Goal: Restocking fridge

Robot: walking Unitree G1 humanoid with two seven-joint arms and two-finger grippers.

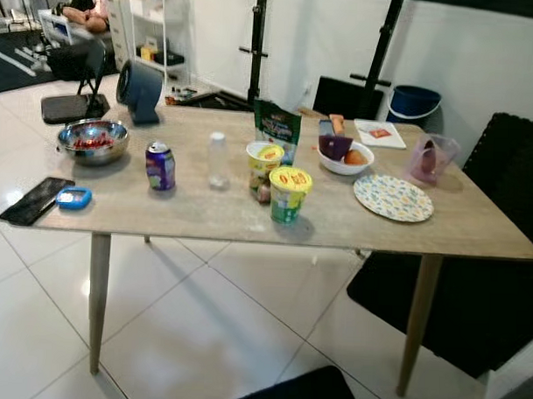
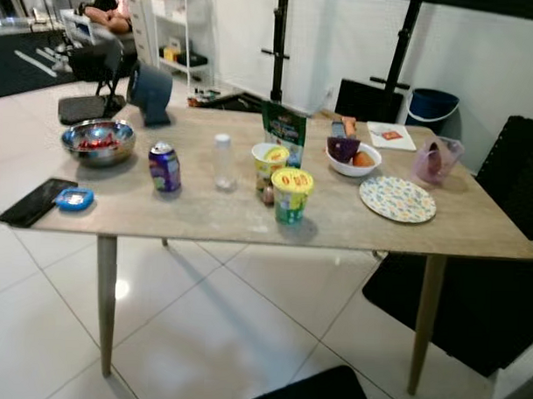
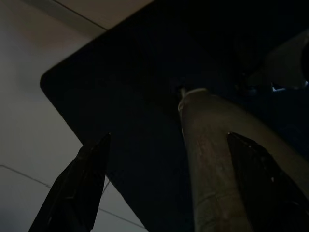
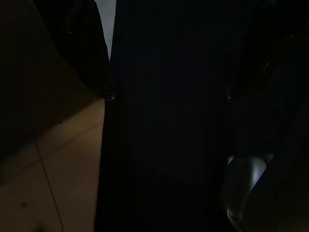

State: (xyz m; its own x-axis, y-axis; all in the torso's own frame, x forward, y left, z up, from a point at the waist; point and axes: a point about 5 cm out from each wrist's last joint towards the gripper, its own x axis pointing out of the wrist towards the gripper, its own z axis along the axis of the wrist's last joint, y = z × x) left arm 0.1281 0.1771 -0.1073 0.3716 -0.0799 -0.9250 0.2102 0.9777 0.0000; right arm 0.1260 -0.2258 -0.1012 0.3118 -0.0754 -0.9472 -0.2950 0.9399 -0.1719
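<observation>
A wooden table (image 1: 196,216) stands ahead of me with food on it. From left to right there are a steel bowl of red pieces (image 1: 92,142), a purple can (image 1: 160,166), a clear bottle (image 1: 217,160), two yellow-lidded cups (image 1: 289,193) and a green bag (image 1: 277,126). A white bowl (image 1: 345,156) holds a purple item and an orange one. In the left wrist view my left gripper (image 3: 164,193) moves over a dark mat, its fingers (image 3: 79,186) spread apart with nothing held. The right wrist view is very dark.
A patterned plate (image 1: 393,198), a pink jug (image 1: 431,158) and a white board (image 1: 380,133) sit at the table's right end. A black phone (image 1: 37,199) and a small blue object (image 1: 74,197) lie at its left. A black mat (image 1: 473,303) covers the floor at the right. White tiled floor lies in front.
</observation>
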